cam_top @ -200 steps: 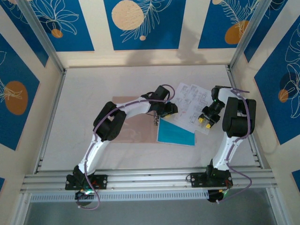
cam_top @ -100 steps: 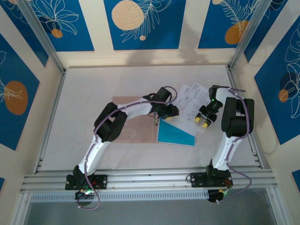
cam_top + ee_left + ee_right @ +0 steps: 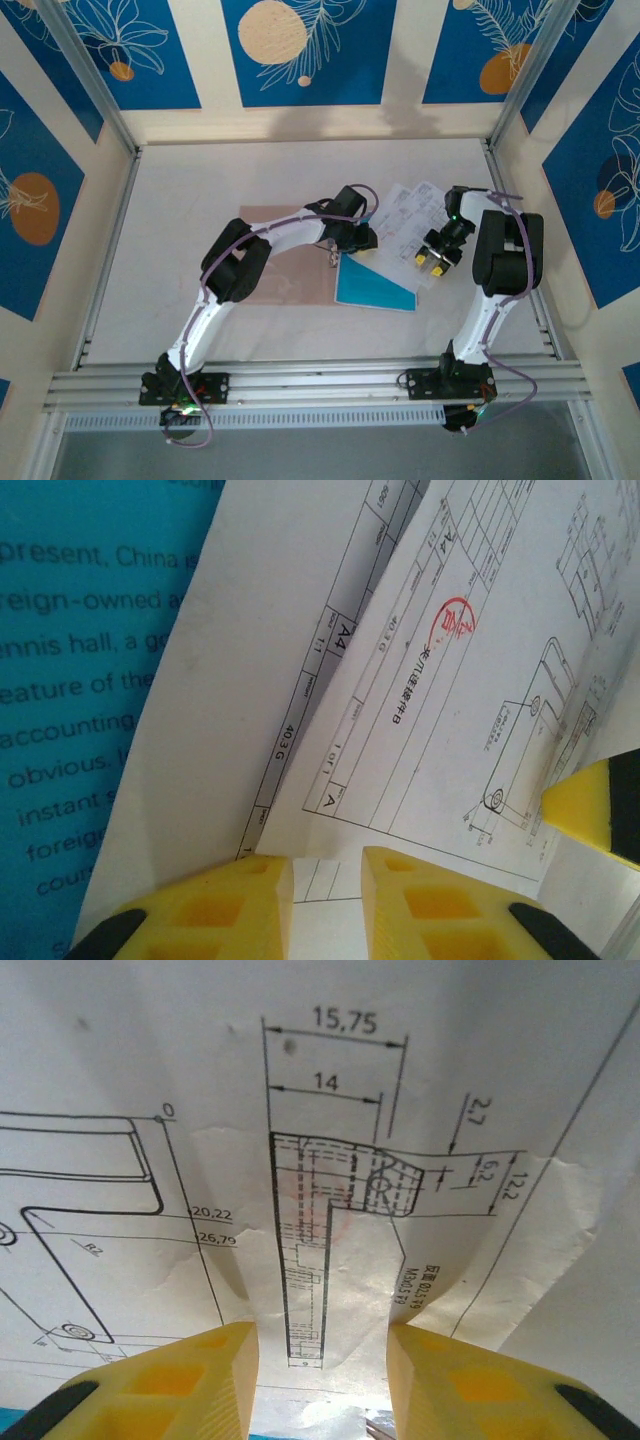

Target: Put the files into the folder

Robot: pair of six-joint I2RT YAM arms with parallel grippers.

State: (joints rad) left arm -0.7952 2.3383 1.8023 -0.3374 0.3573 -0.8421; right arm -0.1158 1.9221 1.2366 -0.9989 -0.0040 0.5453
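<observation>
One pinkish-tan folder (image 3: 298, 284), one teal sheet (image 3: 375, 287), white printed sheets (image 3: 402, 214) overlapping, at least two, perhaps three, two arms (image 3: 238, 266).

High rear overview, wrist close-ups facing files (image 3: 420, 680)

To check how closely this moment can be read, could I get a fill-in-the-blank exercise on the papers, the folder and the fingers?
1. In the top view, the teal sheet lies to the ___ of the folder.
2. In the left wrist view, a white drawing sheet bears a ___ stamp.
3. The fingers of the left gripper and those of the right gripper are all ___ in colour.
Missing words: right; red; yellow.
</observation>
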